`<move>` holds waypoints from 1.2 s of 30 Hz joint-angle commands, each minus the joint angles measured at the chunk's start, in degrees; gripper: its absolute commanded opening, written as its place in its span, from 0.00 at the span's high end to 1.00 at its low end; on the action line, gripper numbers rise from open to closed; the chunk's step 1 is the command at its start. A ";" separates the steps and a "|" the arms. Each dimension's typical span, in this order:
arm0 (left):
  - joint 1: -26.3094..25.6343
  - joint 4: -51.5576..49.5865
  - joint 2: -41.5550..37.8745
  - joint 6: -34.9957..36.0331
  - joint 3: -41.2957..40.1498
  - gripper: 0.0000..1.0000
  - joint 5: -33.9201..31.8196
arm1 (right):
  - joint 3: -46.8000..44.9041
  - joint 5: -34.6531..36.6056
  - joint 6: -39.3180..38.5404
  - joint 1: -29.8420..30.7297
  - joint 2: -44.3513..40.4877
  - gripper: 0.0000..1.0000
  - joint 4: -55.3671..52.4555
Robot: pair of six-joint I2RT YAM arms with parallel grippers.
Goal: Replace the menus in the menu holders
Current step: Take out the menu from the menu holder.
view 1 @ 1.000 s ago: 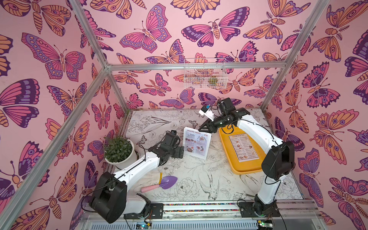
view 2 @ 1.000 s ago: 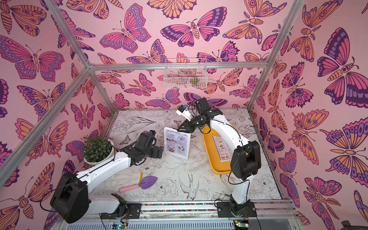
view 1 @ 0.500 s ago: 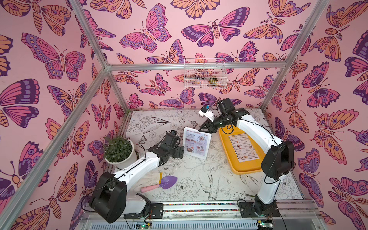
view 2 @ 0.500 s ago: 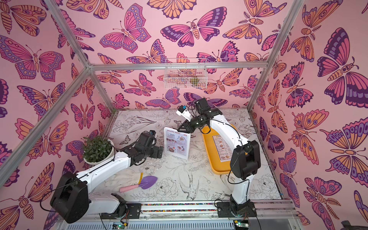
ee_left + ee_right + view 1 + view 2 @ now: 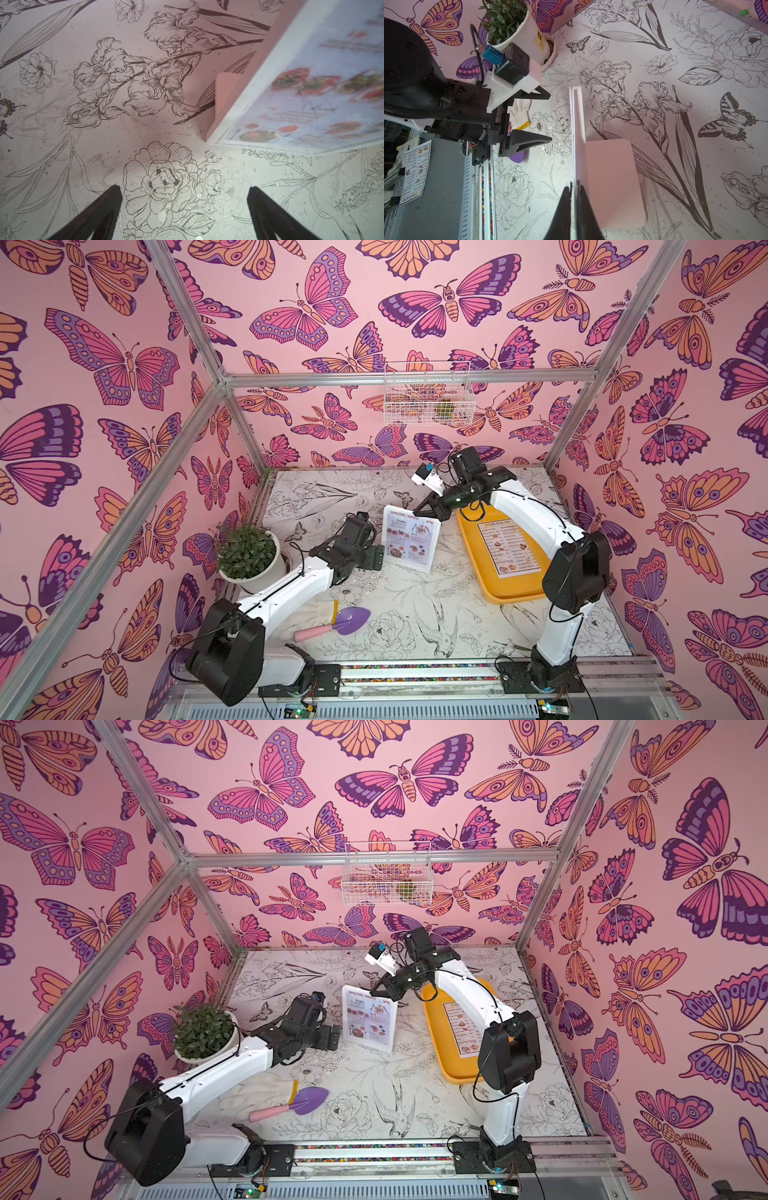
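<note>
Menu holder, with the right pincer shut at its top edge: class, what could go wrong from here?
The left pincer is open and apart from the menu holder, so nothing steadies it; an upward pull could lift or tip the stand with the sheet. The right pincer is shut on a short stretch of the top edge of the SPECIAL MENU, so the paper may crease, tear or slip free.

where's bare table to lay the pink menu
Free: front middle, between the purple trowel and the yellow tray; back left, between the plant and rear wall. Crowded: around the menu holder, left end effector beside it, right end effector on its top edge.
</note>
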 commanded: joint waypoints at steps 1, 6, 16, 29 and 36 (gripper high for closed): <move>-0.39 0.17 -0.11 -0.45 0.12 0.03 -0.67 | 1.65 -1.41 0.41 0.28 -0.19 0.93 -0.06; -0.39 0.25 -0.20 -0.54 0.11 0.03 -0.58 | 1.58 -2.14 1.11 0.18 -1.04 0.96 0.78; -0.44 0.18 -0.29 -0.54 0.14 0.03 -0.49 | 1.97 -2.75 1.93 -0.31 -1.60 0.94 1.22; -0.48 0.15 -0.20 -0.55 0.38 0.03 -0.60 | 1.79 -3.20 1.45 -0.51 -1.27 0.95 0.67; -0.66 0.13 -0.24 -0.54 0.47 0.03 -0.78 | 1.71 -2.93 2.25 -0.81 -1.81 0.99 1.65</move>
